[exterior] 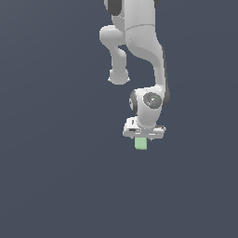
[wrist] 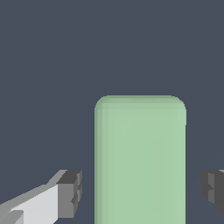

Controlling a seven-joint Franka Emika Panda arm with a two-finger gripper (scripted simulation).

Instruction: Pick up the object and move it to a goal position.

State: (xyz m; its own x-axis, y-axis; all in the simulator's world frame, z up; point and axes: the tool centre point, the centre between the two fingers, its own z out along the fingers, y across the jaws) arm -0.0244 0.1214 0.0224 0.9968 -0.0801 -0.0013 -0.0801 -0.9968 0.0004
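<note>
The object, a pale mint-green block with rounded corners (exterior: pixel 141 144), lies on the dark grey floor right under my white gripper (exterior: pixel 142 138). In the wrist view the block (wrist: pixel 140 157) fills the space between my two fingers. One dark fingertip (wrist: pixel 71 192) stands a small gap away from one long side of the block. The other fingertip (wrist: pixel 213 188) stands a small gap away from the other side. The jaws are open around the block and do not touch it. My gripper (wrist: pixel 142 192) is centred over it.
The dark grey floor (exterior: pixel 56 176) spreads flat in every direction with no other objects on it. My arm (exterior: pixel 139 42) rises behind the gripper toward the top of the exterior view. No goal marker shows.
</note>
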